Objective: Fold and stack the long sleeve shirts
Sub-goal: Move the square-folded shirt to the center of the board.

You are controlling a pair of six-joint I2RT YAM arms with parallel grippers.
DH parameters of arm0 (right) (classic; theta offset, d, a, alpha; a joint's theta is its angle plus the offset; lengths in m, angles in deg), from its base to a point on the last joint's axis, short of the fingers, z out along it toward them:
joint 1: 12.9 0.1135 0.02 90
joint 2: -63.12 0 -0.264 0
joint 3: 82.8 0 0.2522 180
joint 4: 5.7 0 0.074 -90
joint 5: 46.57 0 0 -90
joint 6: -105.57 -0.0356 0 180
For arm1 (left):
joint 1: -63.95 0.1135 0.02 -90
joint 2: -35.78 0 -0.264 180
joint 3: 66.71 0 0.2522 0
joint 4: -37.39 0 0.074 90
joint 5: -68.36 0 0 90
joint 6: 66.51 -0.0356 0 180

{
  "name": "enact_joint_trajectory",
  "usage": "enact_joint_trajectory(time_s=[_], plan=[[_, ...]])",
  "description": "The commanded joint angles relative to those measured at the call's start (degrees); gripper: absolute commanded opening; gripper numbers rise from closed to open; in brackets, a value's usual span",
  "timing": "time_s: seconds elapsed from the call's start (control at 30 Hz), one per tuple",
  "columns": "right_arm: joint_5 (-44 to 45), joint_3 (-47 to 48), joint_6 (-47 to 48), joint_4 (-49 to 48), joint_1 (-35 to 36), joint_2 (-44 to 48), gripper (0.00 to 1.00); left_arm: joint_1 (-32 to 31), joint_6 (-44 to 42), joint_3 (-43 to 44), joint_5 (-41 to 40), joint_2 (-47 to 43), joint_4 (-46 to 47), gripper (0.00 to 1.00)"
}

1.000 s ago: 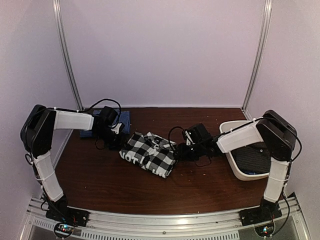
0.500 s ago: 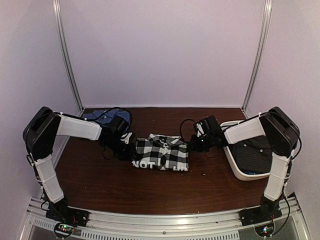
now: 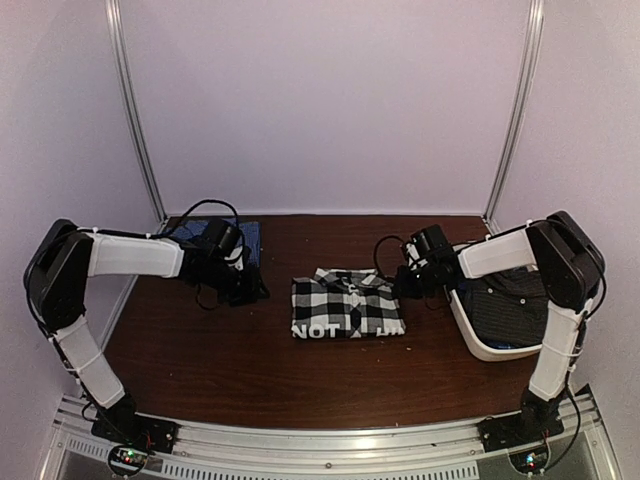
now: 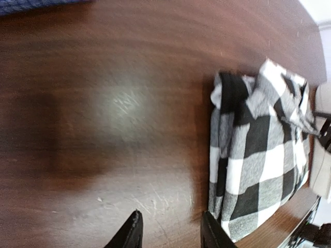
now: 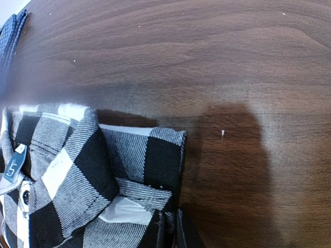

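folded black-and-white checked shirt (image 3: 347, 305) lies mid table (image 3: 220, 350). right gripper (image 5: 169, 227) is pinched nearly closed on its right edge. left gripper (image 4: 170, 223) hovers left of it, fingers partly apart, empty, near the dark blue shirt (image 3: 252, 238).

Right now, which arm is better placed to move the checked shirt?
Right. The right gripper is closed at the checked shirt's edge; the left gripper hangs open over the table, apart from it.

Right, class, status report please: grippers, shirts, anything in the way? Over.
Left gripper open, empty. Right gripper pinching checked shirt corner. Blue shirt far left, dark shirt in basket. Nothing blocking.
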Motion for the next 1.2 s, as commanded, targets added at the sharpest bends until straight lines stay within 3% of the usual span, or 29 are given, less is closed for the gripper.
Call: enact_joint_trajectory(time_s=[0.0,0.23,0.33,0.6,1.0,1.17], plan=[[2.09,-0.04,1.29,2.41,-0.31,3.21,0.18,7.35,7.90,-5.75,-2.35,-5.14,9.76,0.40],[0.95,-0.06,2.30,3.59,-0.23,7.90,0.45,17.06,16.53,-11.66,-3.68,-5.49,22.76,0.41],[0.52,-0.13,2.73,4.20,0.13,10.03,0.51,19.43,19.27,-12.24,-6.27,-4.07,25.56,0.41],[0.14,-0.15,3.93,5.69,1.09,13.91,0.52,22.70,24.58,-11.56,-11.79,2.08,31.50,0.41],[-0.07,0.86,5.17,7.57,1.18,15.09,0.52,24.67,26.29,-6.70,-12.70,8.38,33.95,0.40],[-0.82,1.69,5.44,7.88,1.19,14.27,0.52,25.25,25.79,-3.84,-12.66,11.09,33.12,0.30]])
